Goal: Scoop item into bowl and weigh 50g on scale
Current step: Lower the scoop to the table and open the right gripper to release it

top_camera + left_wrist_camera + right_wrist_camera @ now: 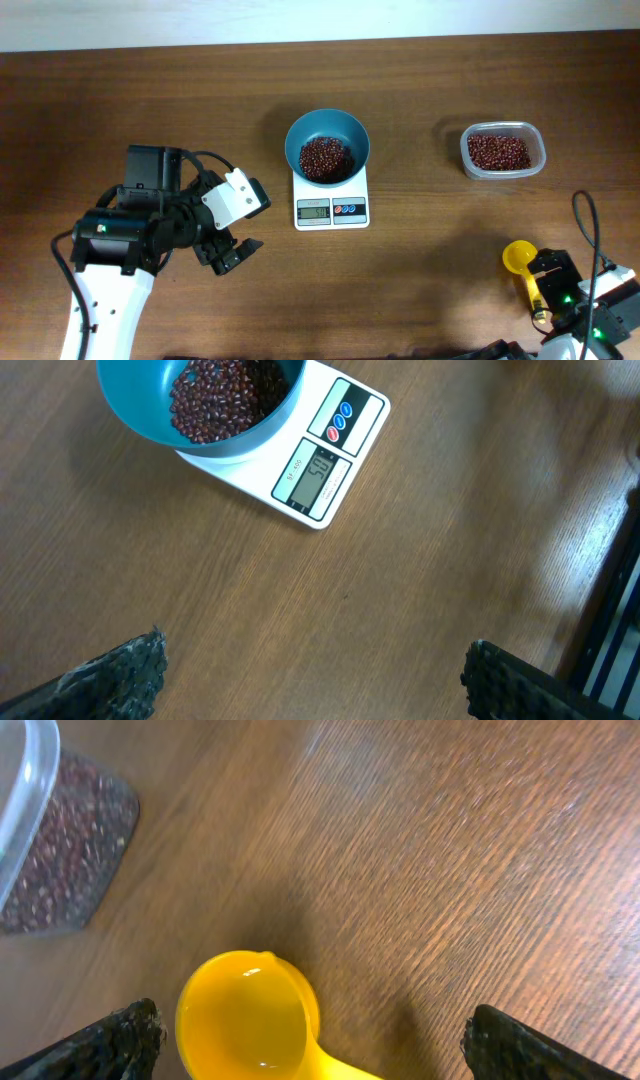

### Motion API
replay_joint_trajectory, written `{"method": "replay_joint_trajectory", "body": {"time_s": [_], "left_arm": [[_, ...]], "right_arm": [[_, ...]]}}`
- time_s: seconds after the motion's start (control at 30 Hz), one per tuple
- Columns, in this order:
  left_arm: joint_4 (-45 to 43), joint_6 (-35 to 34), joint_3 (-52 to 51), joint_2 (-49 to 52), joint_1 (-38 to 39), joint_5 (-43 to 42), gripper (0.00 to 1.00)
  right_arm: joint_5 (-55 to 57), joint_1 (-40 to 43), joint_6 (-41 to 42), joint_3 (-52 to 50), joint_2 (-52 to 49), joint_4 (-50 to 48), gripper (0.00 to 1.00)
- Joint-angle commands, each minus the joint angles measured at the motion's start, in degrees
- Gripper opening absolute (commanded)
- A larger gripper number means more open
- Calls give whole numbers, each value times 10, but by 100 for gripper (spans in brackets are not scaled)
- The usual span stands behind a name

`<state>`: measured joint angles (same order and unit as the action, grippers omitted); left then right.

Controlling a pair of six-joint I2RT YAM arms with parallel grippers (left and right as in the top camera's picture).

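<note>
Leftmost, the left gripper (315, 665) hung spread; its wrist view showed the scale (331, 205) digits larger than overhead. Beans (325, 158) covered the bottom of the bowl (300, 135) on the scale. Rightmost, the right gripper (312, 1025) gaped above an empty yellow scoop (245, 1020).

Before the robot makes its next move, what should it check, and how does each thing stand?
1. Bowl sits on the scale: ok.
2. Beans are in the bowl: ok.
3. Display shows fifty grams: cannot tell, digits blurred.
4. Yellow scoop is empty: ok.
5. Left hand open, away from the scale: ok.
6. Right hand open above the scoop: ok.
</note>
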<state>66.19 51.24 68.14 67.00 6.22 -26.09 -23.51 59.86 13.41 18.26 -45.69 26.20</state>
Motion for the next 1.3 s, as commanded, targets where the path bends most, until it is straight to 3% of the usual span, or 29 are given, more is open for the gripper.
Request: {"method": "replay_joint_trajectory", "body": {"time_s": [0.0, 0.23, 0.47, 0.67, 0.9, 1.27], "left_arm": [[-1, 5, -1, -4, -4, 0, 99], [-1, 5, -1, -4, -4, 0, 99], [-1, 5, -1, -4, -4, 0, 99], [-1, 5, -1, -4, -4, 0, 99], [-1, 5, -1, -4, -4, 0, 99], [-1, 5, -1, -4, -4, 0, 99]], "right_arm": [[17, -26, 47, 24, -22, 36, 99], [18, -143, 56, 105, -74, 73, 99], [180, -164, 43, 321, -31, 260, 99], [75, -164, 5, 434, 2, 342, 99], [10, -164, -52, 550, 84, 356, 99], [11, -164, -52, 559, 118, 385, 99]]}}
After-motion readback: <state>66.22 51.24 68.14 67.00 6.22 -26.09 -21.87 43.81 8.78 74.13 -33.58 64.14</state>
